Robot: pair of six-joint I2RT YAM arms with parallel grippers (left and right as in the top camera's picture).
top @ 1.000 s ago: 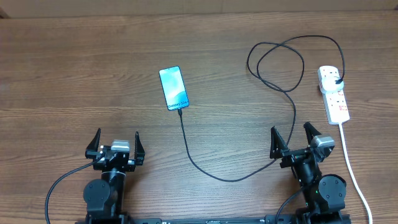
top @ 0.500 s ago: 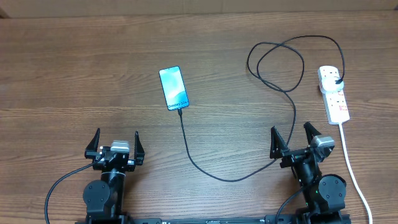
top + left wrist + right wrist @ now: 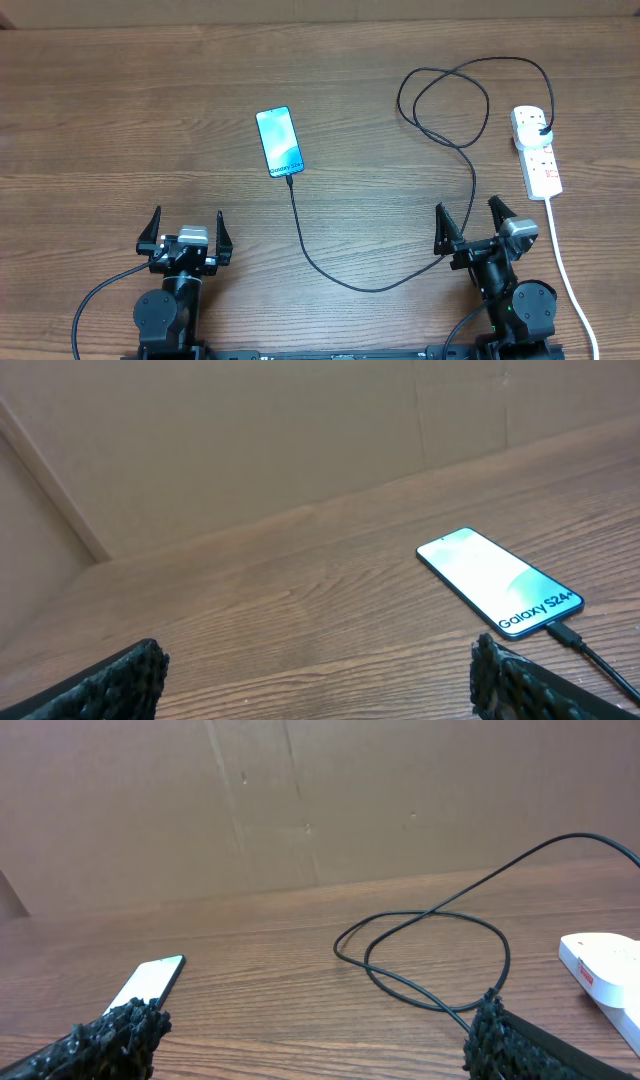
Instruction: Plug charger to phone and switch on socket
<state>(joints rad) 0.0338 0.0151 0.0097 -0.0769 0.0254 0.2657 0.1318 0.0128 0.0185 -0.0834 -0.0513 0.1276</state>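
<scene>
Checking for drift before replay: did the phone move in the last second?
No. In the overhead view the phone sits at the same spot relative to the socket.

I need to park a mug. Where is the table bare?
The brown wooden table is barest left of the slim blue-screened phone, beyond the open left tool. A smaller patch lies between phone and the looped thin black charger cable. Crowded on the right: cable loops, white power strip, its thick white cord.
</scene>
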